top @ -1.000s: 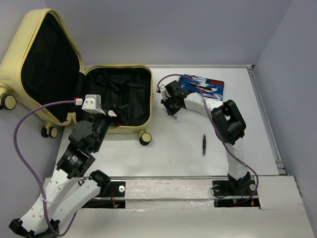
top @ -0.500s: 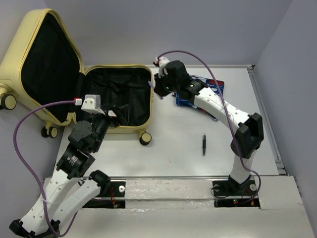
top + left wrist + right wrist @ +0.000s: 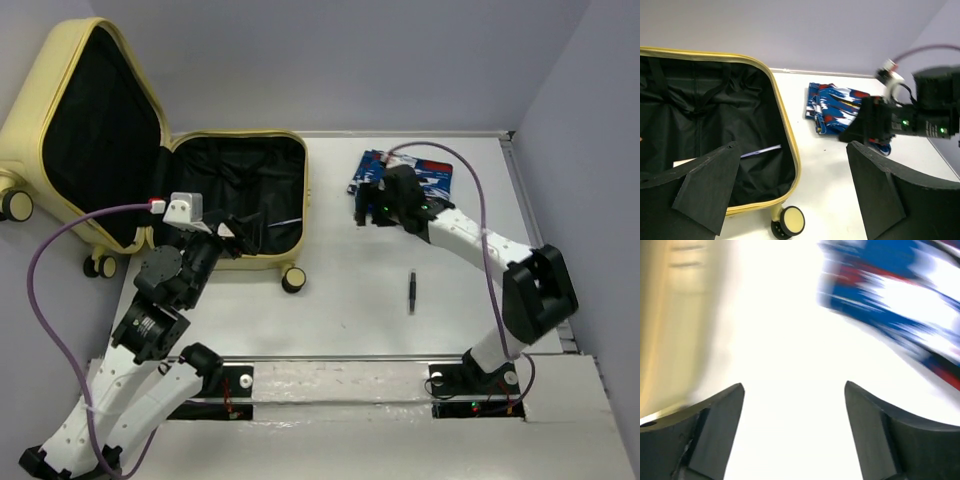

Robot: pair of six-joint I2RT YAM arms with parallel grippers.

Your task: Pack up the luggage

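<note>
Lying open at the left of the bench [image 3: 350, 310] in the top view, the luggage [image 3: 28, 120] has its raised lid clipped by the frame edge. Left wrist: the left pincer [image 3: 792, 146] gapes empty above the luggage's near rim. Right wrist: heavily blurred, with the right pincer [image 3: 793, 387] spread and holding nothing, and the blue packet [image 3: 890, 295] a smear beyond.

Right wrist view smears the blue packet [image 3: 900, 295] and luggage [image 3: 675, 325] (both badly blurred)
</note>
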